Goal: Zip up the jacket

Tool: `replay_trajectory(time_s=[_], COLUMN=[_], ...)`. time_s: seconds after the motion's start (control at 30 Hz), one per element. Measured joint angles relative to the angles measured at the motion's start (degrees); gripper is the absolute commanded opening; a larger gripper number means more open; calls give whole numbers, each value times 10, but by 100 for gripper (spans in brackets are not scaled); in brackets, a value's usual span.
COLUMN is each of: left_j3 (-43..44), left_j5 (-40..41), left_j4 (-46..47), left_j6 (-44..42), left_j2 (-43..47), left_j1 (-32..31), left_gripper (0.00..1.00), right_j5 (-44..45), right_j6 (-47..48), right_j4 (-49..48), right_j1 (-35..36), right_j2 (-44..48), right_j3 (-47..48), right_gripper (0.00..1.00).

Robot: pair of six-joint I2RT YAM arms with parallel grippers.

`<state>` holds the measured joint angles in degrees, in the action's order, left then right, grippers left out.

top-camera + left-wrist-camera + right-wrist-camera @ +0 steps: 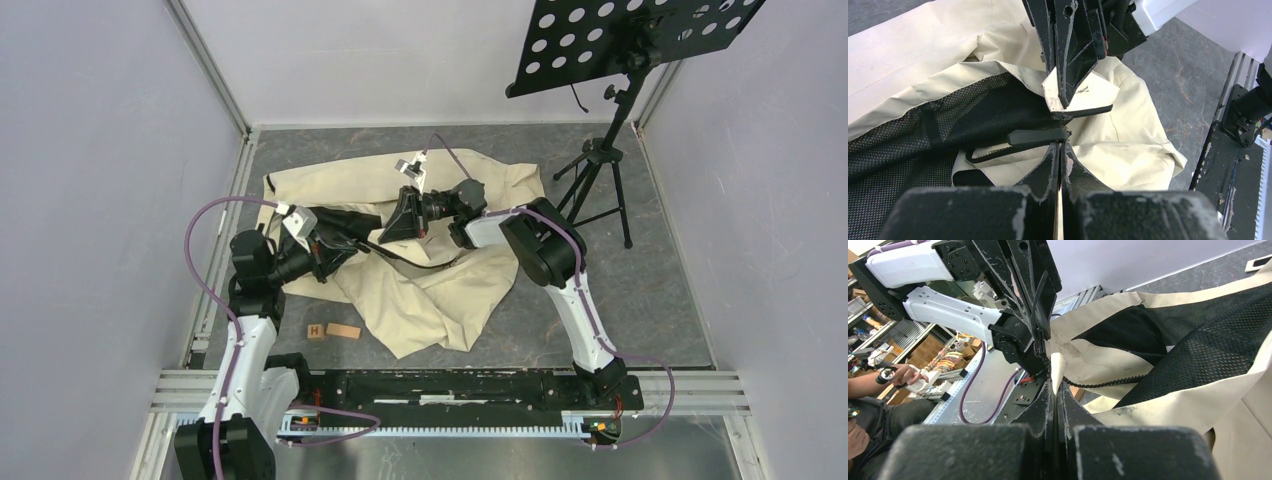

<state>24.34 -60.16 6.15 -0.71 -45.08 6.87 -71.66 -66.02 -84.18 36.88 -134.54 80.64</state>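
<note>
Top external view has the jacket (425, 300) lying rumpled and open on the grey table (660, 290), both arms meeting over its middle; this looks like the very start of the zip, the two front edges not yet joined; left wrist view gives it best: the right gripper (1064, 102) is clamped on a cream corner carrying the end of the zipper teeth (1093, 109); the left gripper (1060, 147) is pinched tight right at the dark zipper pull (1038, 136), apparently holding that edge, though the exact contact is hidden at its tips; the two ends sit just apart; next, I reckon, the toothed end must be lined up and fed squarely into the slider, both grips firm, before any pull along the track.
</note>
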Motion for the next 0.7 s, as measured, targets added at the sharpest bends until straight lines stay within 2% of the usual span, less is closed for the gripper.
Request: replay_trajectory(time_s=[0.7], left_j3=[0], left_j5=[0], left_j4=[4], left_j6=[-2], left_j2=[0], left_j1=[0], left_gripper=[2], right_j5=[-3], right_j6=[10], right_j4=[-1], right_j1=[4], right_j2=[14], right_j3=[-25], right_gripper=[0])
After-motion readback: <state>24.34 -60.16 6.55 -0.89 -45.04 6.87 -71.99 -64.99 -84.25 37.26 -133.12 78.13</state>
